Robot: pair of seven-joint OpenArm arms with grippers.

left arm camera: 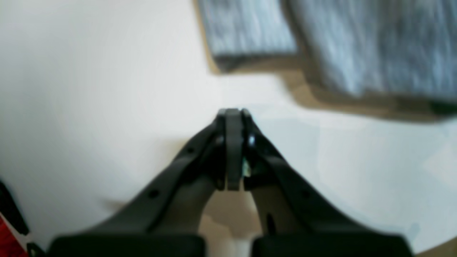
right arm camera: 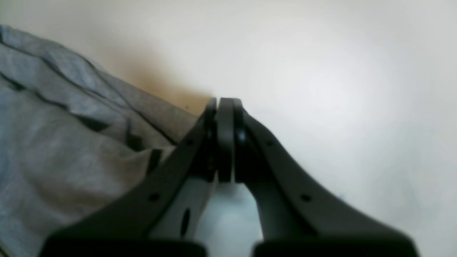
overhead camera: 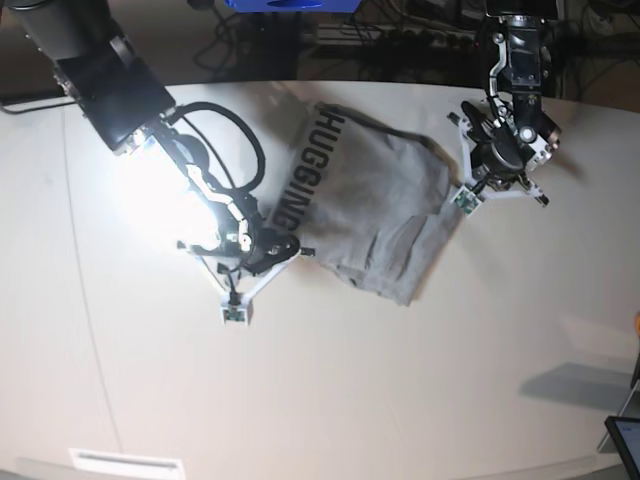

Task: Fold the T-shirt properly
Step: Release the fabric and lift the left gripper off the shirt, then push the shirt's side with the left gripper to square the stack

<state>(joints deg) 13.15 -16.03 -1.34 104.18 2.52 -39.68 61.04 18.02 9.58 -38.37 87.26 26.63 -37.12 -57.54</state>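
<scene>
While both arms hang over the white table (overhead camera: 330, 400), the grey shirt (overhead camera: 375, 215) lies crumpled between them, its long axis slanting from the far edge down toward the near right, black lettering (overhead camera: 305, 170) running along its left side. The left claw (left arm camera: 232, 114) is pinched tight on nothing, the shirt just ahead of its tips and apart from them. The right claw (right arm camera: 223, 103) is closed on the shirt's edge, the cloth bunched close beside it on its left
</scene>
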